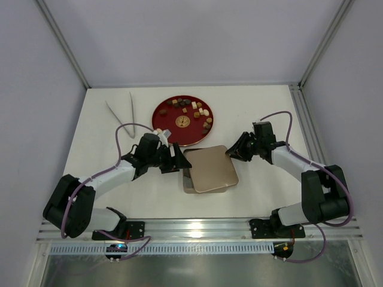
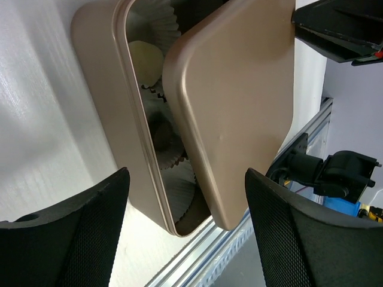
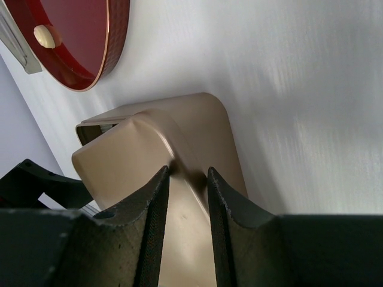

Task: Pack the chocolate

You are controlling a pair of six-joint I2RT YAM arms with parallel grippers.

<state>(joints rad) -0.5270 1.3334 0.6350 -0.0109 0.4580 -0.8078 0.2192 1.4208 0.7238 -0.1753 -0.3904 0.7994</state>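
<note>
Chocolate [image 1: 191, 107] lay loose on the red plate [image 1: 166, 125] at the far middle of the desk [image 1: 102, 173] — cubes and rounds in dark brown, tan and cream, strung in a curved band from the plate's far rim round to its right side. The pieces were too small to show any single heading; the band itself ran left to right, then bent toward the arms. Metal tongs [image 1: 119, 116] lay left of the plate, apart from it.

Nearer the arms sat a gold box [image 1: 187, 179] with its lid [image 1: 209, 167] askew on top, leaving a strip open along the box's left side. The right tool [image 1: 235, 150] was clenched on the lid's right corner; its wrist view showed the lid's rim pinched between both fingers [image 3: 157, 197], which the overhead view could not settle. The left tool [image 1: 178, 158] stood released, jaws wide, just beside the box's left side. Only the left wrist view looked into the open strip: white paper cups [image 2: 161, 18], a cream round [image 2: 145, 60] in one and a dark piece [image 2: 163, 136] in another
</note>
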